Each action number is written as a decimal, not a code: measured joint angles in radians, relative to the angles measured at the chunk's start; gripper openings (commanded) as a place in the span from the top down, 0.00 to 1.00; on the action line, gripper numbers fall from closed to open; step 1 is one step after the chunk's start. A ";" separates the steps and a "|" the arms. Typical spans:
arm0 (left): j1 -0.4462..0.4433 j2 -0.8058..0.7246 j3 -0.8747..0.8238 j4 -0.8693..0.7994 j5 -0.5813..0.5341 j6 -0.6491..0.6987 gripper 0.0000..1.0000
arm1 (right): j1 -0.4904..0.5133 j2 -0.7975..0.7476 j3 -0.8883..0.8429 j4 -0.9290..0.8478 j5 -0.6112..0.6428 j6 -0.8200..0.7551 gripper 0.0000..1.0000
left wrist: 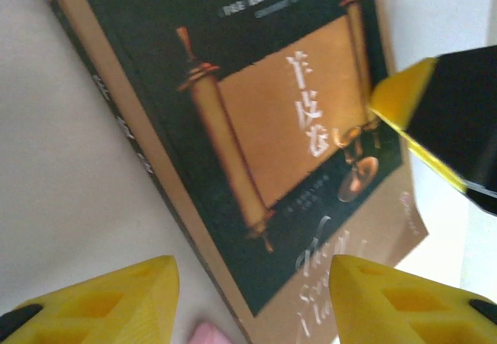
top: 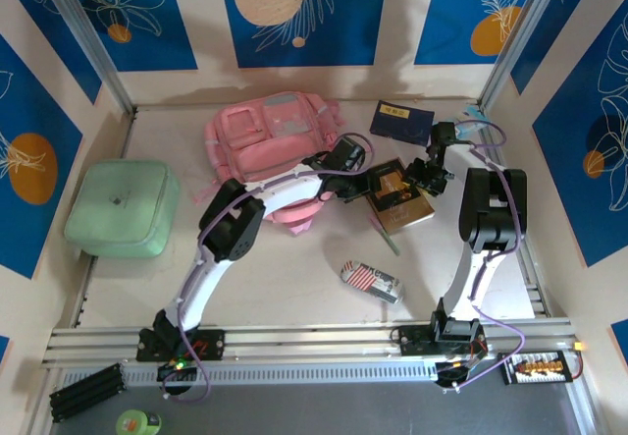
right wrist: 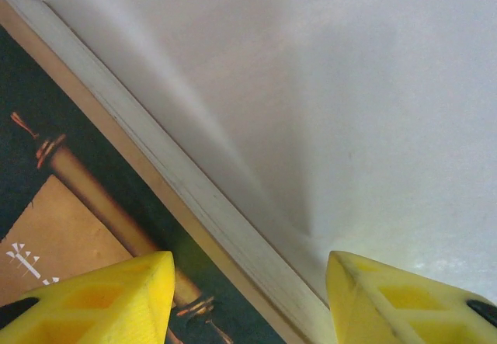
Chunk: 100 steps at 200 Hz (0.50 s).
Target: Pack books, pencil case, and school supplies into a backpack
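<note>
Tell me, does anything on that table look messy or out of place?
Nothing looks spilled or broken. The tan-and-black book lies skewed mid-table. A green pen lies slanted beside its near edge, and the striped pouch sits alone nearer the front. All are outside the pink backpack.

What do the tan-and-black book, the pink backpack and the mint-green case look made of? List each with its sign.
Tan-and-black book: paper with a glossy card cover, judging by the glare and pale page edge. Pink backpack: soft fabric, probably; it slumps and creases. Mint-green case: matte, padded-looking, rounded corners; fabric or moulded shell, unclear.
</note>
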 measured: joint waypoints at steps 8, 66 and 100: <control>0.000 0.014 0.015 -0.012 -0.005 0.000 0.45 | -0.004 0.001 0.000 -0.001 -0.008 0.000 0.46; 0.000 0.072 0.090 -0.066 -0.031 0.000 0.49 | -0.010 0.011 0.000 -0.010 -0.055 -0.001 0.49; 0.002 0.097 0.117 -0.069 -0.015 -0.007 0.50 | -0.016 0.014 0.000 -0.011 -0.090 -0.006 0.51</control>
